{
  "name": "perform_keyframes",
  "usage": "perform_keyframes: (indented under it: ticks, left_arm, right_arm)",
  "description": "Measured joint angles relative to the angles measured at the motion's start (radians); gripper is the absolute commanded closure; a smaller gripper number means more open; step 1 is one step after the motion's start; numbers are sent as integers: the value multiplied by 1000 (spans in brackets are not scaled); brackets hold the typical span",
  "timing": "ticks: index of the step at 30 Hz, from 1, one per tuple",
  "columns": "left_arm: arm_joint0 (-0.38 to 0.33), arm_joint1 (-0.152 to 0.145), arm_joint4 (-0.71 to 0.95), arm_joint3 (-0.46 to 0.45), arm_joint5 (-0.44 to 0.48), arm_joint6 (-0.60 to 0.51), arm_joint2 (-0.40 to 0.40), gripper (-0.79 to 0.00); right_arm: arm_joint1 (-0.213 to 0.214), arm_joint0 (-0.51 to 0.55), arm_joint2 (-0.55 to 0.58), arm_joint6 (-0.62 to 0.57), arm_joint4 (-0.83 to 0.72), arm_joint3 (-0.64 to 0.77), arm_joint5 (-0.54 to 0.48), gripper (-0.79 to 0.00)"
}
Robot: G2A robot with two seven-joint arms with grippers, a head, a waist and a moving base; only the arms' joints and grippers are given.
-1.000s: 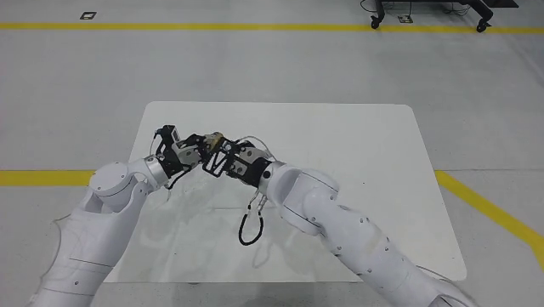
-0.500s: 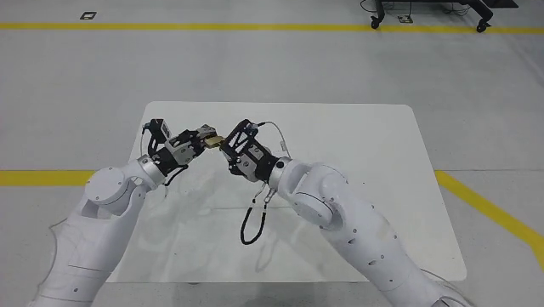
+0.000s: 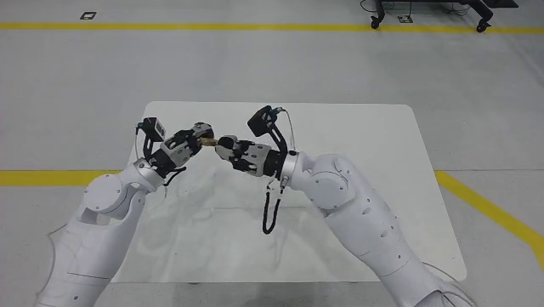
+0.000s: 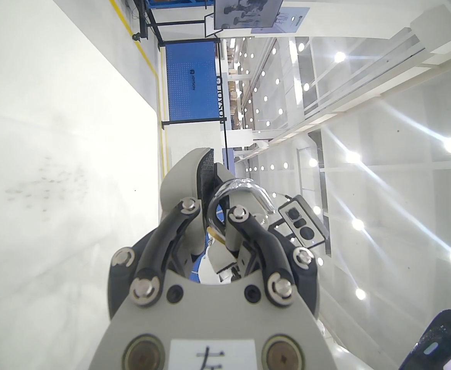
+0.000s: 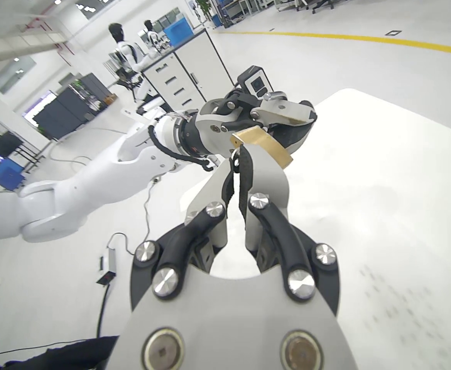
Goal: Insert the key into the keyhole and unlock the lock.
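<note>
A brass padlock (image 3: pixel 209 141) is held above the white table (image 3: pixel 365 145), with my left gripper (image 3: pixel 195 139) shut on its body. From the left wrist view the steel shackle (image 4: pixel 236 193) sticks out past the fingers (image 4: pixel 188 179), one end looking free. My right gripper (image 3: pixel 228 149) meets the padlock (image 5: pixel 263 143) from the opposite side. Its fingers (image 5: pixel 266 179) are pressed together on the key (image 5: pixel 235 160), which is mostly hidden, and the tip sits at the lock's end face. The left gripper (image 5: pixel 287 123) appears beyond it.
A black cable loop (image 3: pixel 270 212) hangs from my right forearm over the table's middle. The table's left edge (image 3: pixel 140 150) lies just under the left wrist. Bare tabletop stretches to the right and toward the front.
My right wrist has rolled, swinging its camera to the far side. Both grippers and the padlock have shifted slightly away from me. The hanging cable has moved to the right.
</note>
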State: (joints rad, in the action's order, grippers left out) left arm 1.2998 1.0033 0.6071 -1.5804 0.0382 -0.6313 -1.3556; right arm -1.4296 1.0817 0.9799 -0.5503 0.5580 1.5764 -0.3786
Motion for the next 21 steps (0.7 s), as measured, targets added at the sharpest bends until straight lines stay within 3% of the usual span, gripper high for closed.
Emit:
perform_keyframes:
  ticks: [9,15,21]
  left_arm:
    - [-20,5,10,24,-88,-34,18,0]
    - [-20,7,-79,9,-112,5,41,0]
    - [8,3,-387,-81,-135,119,102,0]
  right_arm:
    - [27,93,43,38,284,204,88,-785]
    - [65,276,252,127,255,374,51,-785]
    - [92,452,474,191,243,490,52,-785]
